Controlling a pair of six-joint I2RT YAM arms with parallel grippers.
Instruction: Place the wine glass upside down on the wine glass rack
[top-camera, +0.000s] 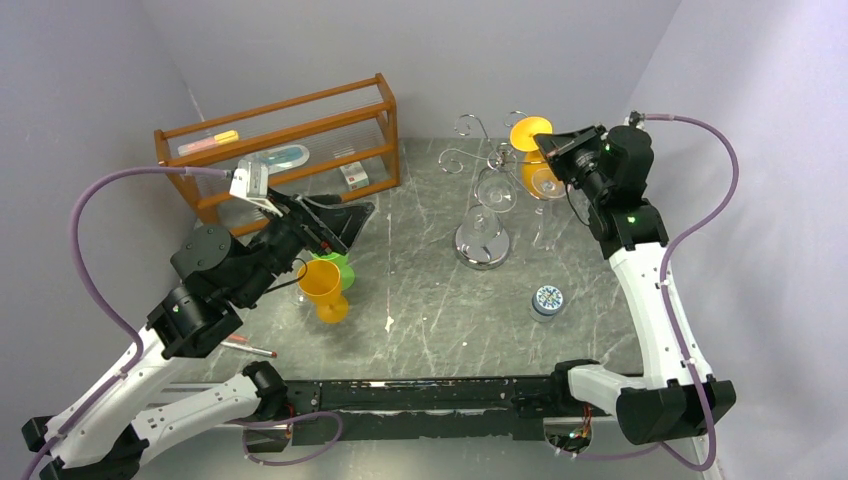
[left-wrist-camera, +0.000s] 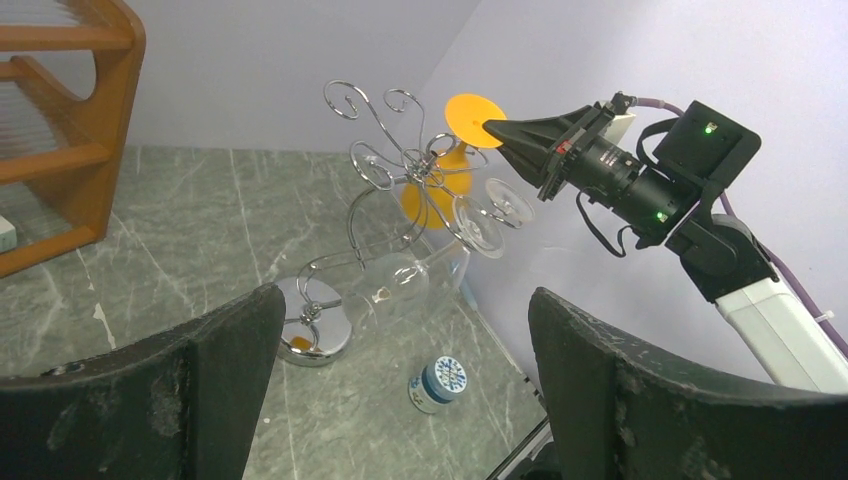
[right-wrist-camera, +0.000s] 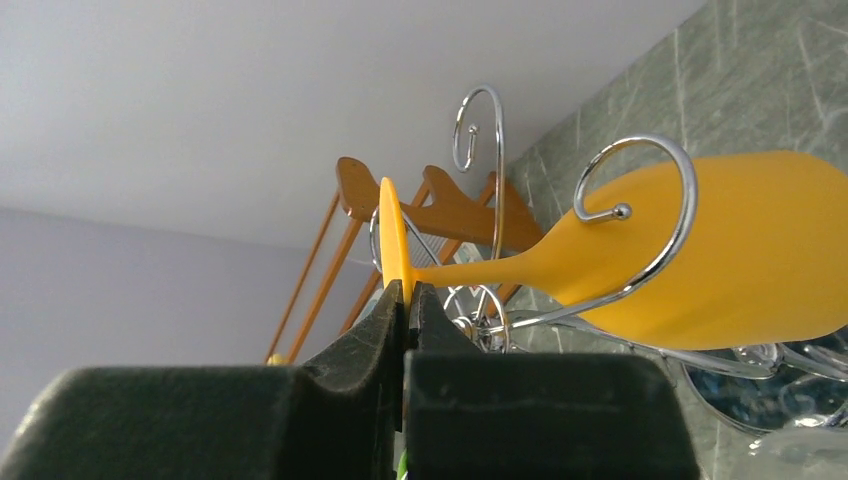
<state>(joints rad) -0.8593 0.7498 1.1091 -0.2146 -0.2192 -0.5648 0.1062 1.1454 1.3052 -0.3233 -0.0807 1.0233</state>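
The orange wine glass (top-camera: 540, 176) hangs foot-up among the scroll arms of the chrome wine glass rack (top-camera: 470, 160), whose round base (top-camera: 481, 247) stands at mid-back of the table. My right gripper (top-camera: 546, 146) is shut on the rim of the glass's flat foot (right-wrist-camera: 393, 235). In the right wrist view (right-wrist-camera: 408, 295) a curled arm (right-wrist-camera: 640, 200) crosses the stem and bowl (right-wrist-camera: 750, 260). In the left wrist view the glass (left-wrist-camera: 432, 200) sits behind the rack's wires (left-wrist-camera: 390, 165). My left gripper (top-camera: 335, 225) is open and empty, its fingers (left-wrist-camera: 200, 385) wide apart, well left of the rack.
Clear wine glasses (top-camera: 492, 190) hang upside down on the rack. A second orange glass (top-camera: 322, 287) and a green cup (top-camera: 341, 266) stand under my left gripper. The wooden shelf (top-camera: 290, 140) is back left. A small blue-white jar (top-camera: 547, 300) sits front right.
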